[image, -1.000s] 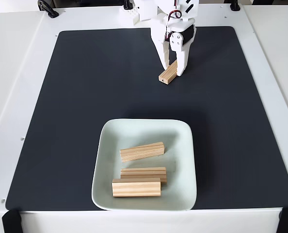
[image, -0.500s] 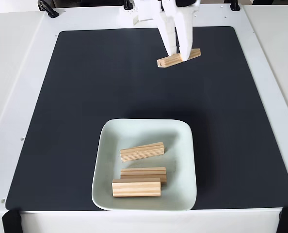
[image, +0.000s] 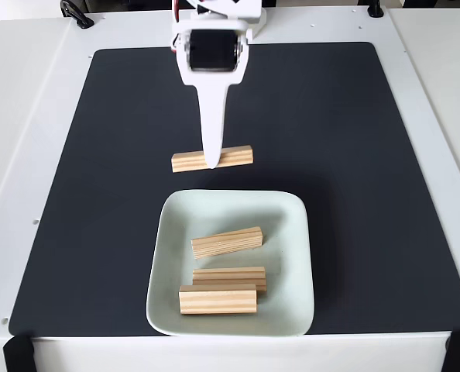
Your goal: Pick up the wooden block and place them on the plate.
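A white table (image: 29, 116) fills the fixed view, and a black mat (image: 121, 155) covers most of it. Two black clamps (image: 17, 353) sit at the near corners, and a black hook-like part (image: 75, 13) lies at the far left edge.

Near the middle, the white arm (image: 211, 46) reaches in from the far edge, a dark motor face set in its body. Its gripper (image: 212, 161) points down toward the camera, and one long white finger (image: 213, 124) shows, tapering to a tip. The jaws are closed on a block (image: 212, 160), gripping it about midway along its length. That block lies level, long side running left to right across the view, and sits just beyond the far rim of the plate (image: 292, 232), above the mat; it does not touch the mat.

The plate rests on the near half of the mat, pale green and square with rounded corners. Three more blocks lie inside it. One (image: 227, 242) is slightly tilted near the centre. A second (image: 230, 277) lies nearer the camera, and a third (image: 217, 299) sits just in front of it, touching or overlapping it, close to the near rim.

Right of the plate the mat is bare, with the white table border beyond it.
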`<act>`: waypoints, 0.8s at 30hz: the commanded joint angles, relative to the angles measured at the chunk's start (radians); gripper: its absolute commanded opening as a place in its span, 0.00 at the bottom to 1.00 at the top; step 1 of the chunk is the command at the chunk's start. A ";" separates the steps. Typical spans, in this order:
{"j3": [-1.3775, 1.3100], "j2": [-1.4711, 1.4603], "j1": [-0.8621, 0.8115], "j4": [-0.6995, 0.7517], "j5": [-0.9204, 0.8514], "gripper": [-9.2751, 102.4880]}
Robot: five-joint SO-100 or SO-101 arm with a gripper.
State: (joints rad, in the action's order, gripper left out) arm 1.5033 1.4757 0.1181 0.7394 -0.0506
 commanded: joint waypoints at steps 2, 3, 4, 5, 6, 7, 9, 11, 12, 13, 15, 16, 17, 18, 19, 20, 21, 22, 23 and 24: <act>-0.150 -0.091 -0.012 -0.011 0.000 0.08; -0.166 -0.107 -0.012 -0.011 -0.002 0.08; -0.181 -0.121 -0.011 -0.006 -0.002 0.08; -0.193 -0.132 -0.005 0.008 -0.002 0.08; -0.209 -0.141 0.000 0.029 -0.002 0.08; -0.227 -0.152 0.003 0.052 -0.002 0.08; -0.261 -0.158 0.026 0.094 0.005 0.08; -0.272 -0.160 0.038 0.107 0.011 0.08; -0.270 -0.160 0.041 0.106 0.011 0.08; -0.268 -0.160 0.043 0.106 0.011 0.08; -0.267 -0.160 0.044 0.104 0.011 0.08; -0.267 -0.160 0.044 0.097 0.011 0.08; -0.267 -0.160 0.044 0.095 0.011 0.08; -0.270 -0.160 0.044 0.095 0.011 0.08; -0.272 -0.160 0.044 0.095 0.011 0.08; -0.273 -0.160 0.044 0.095 0.011 0.08; -0.273 -0.160 0.044 0.095 0.011 0.08; -0.273 -0.160 0.044 0.095 0.011 0.08; -0.273 -0.160 0.044 0.095 0.011 0.08; -0.275 -0.160 0.044 0.095 0.011 0.08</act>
State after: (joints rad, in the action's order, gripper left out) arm 1.2839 1.3070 0.1519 0.8422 -0.0491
